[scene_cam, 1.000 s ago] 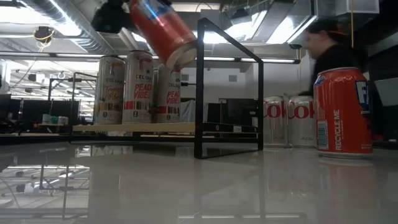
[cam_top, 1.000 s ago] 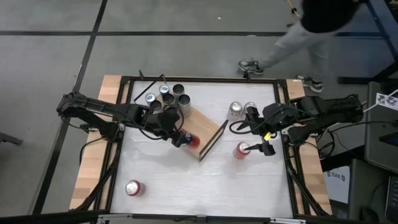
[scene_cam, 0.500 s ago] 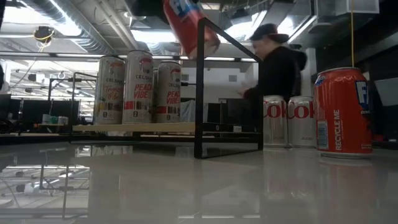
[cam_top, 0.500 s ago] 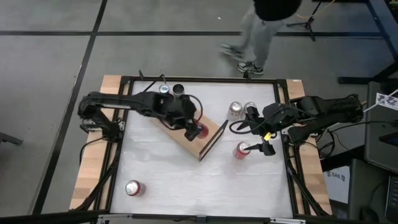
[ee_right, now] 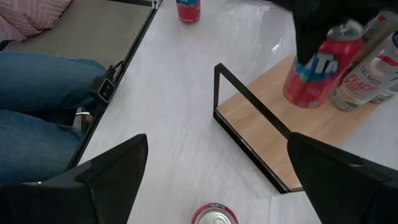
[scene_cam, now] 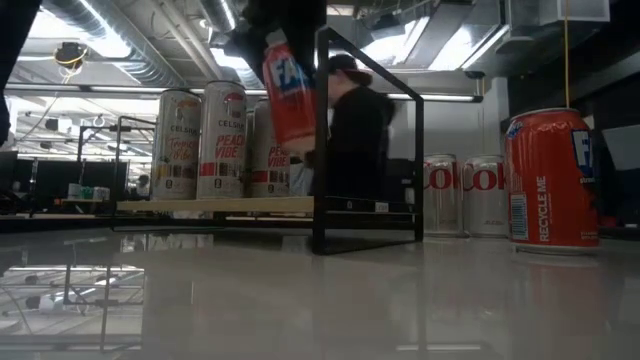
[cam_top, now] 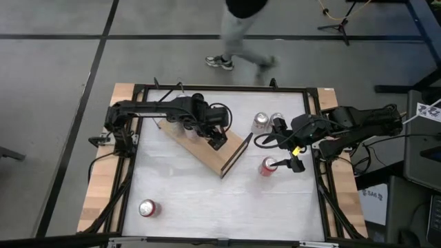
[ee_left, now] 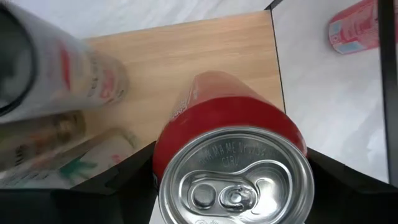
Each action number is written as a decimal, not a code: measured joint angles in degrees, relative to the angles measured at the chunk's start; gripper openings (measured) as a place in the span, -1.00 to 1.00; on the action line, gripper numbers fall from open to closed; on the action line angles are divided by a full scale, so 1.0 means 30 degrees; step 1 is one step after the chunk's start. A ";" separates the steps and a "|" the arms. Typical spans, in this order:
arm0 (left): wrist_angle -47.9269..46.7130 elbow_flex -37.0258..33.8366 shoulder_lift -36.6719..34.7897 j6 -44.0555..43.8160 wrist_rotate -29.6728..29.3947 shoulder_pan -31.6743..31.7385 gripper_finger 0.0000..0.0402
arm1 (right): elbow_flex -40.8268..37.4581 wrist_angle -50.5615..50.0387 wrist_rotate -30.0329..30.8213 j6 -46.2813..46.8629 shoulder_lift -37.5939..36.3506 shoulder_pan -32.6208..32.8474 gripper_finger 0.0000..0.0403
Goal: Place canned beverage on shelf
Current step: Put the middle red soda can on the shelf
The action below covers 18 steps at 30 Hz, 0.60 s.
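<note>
Carried from over the white surface (cam_top: 207, 200) to above the shelf (cam_top: 200, 148), the red Fanta can (scene_cam: 290, 90) now hangs nearly upright, clear of the wooden board, pinched in the left gripper (cam_top: 215, 138) fingers beside the tall Celsius cans (scene_cam: 222, 140). Right gripper (cam_top: 288, 164) waits, fingers spread, above a standing red can (cam_top: 269, 167), two Diet Coke cans (scene_cam: 462, 195) nearby. Another red can (cam_top: 147, 208) lies well apart toward the near edge.

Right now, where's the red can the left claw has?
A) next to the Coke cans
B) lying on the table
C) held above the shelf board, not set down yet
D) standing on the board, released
C: the left claw grips the red can from its top, and the low view shows the can's base clear of the shelf board, beside the tall cans.
</note>
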 joint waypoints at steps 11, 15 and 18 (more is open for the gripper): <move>-0.0018 0.0000 0.1194 0.0574 -0.0021 0.0588 0.43 | 0.0000 -0.0010 0.0000 -0.0007 0.0000 0.0000 0.88; -0.0045 0.0015 0.1520 0.0911 -0.0126 0.0647 0.43 | 0.0000 -0.0014 0.0000 -0.0007 0.0000 0.0000 0.88; -0.0022 0.0015 0.1854 0.0968 -0.0117 0.0657 0.44 | 0.0000 -0.0007 0.0000 -0.0009 0.0000 0.0000 0.88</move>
